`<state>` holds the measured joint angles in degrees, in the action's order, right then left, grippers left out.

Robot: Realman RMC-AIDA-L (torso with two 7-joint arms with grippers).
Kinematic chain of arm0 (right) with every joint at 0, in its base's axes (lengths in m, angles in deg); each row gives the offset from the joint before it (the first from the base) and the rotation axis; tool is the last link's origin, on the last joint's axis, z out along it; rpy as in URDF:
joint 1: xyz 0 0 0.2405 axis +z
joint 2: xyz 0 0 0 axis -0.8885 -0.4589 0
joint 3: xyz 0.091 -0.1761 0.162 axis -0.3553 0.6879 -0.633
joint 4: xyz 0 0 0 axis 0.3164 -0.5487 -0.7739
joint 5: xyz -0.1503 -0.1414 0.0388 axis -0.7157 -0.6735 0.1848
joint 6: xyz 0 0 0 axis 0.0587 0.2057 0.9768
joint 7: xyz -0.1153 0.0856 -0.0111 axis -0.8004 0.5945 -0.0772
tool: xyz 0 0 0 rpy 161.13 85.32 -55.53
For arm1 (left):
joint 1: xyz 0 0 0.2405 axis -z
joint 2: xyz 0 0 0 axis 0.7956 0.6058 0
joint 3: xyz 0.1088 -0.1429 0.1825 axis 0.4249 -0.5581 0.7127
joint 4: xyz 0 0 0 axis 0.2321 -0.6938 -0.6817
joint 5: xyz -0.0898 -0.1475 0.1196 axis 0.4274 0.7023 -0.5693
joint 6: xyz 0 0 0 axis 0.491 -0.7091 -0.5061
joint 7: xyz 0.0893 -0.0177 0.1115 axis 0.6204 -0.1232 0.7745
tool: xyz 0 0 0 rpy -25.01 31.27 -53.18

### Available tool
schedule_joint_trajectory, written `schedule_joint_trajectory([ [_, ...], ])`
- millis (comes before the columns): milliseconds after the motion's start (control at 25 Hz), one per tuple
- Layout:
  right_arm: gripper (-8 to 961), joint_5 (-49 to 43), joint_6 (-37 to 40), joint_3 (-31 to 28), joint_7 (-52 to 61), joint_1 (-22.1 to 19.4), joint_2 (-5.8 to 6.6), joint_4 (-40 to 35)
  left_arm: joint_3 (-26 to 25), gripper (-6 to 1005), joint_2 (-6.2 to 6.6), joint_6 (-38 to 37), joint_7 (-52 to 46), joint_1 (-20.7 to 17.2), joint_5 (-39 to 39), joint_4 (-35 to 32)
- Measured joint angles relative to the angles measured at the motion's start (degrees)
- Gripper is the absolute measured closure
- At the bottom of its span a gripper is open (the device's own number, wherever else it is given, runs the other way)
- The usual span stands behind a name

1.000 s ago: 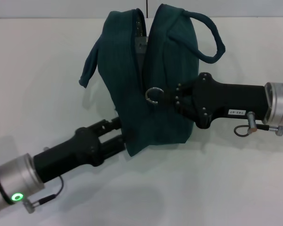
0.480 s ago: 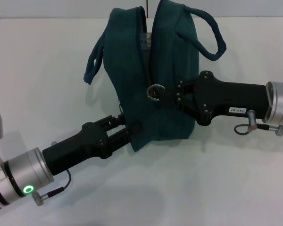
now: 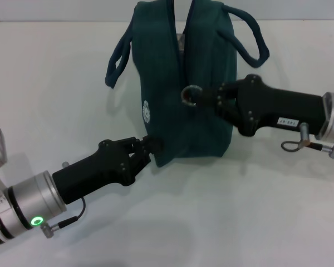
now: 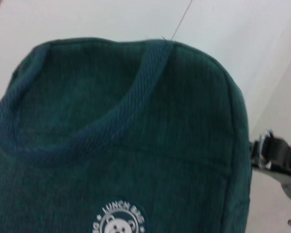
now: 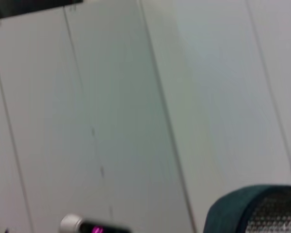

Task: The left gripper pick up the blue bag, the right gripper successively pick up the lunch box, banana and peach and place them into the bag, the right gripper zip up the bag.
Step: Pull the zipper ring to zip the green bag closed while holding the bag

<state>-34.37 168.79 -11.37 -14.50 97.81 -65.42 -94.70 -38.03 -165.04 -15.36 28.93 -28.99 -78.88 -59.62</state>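
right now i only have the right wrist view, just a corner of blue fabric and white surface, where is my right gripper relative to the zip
Observer: In the head view the right gripper is at the narrow end of the blue bag, its jaws closed on the ring pull.
Operator: is the bag standing or lying down
Observer: Standing upright on the table, with a handle looping out to each side near the top.
Operator: and the left arm
Observer: The left gripper is at the bag's lower near corner, just below the white logo.
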Motion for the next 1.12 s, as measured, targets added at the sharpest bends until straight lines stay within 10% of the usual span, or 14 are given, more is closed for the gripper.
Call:
schedule_joint_trajectory([
  [480,937,3.8,-1.3,0.8,-0.7,-0.1,-0.03,0.9,-0.2,902,-0.22,2.8,5.5,2.2,0.8,5.6],
  [1120,938,3.5,-3.2,4.9,0.0,3.1,0.01,1.4,1.6,511,0.05,0.8,5.4,0.9,5.9,7.0],
])
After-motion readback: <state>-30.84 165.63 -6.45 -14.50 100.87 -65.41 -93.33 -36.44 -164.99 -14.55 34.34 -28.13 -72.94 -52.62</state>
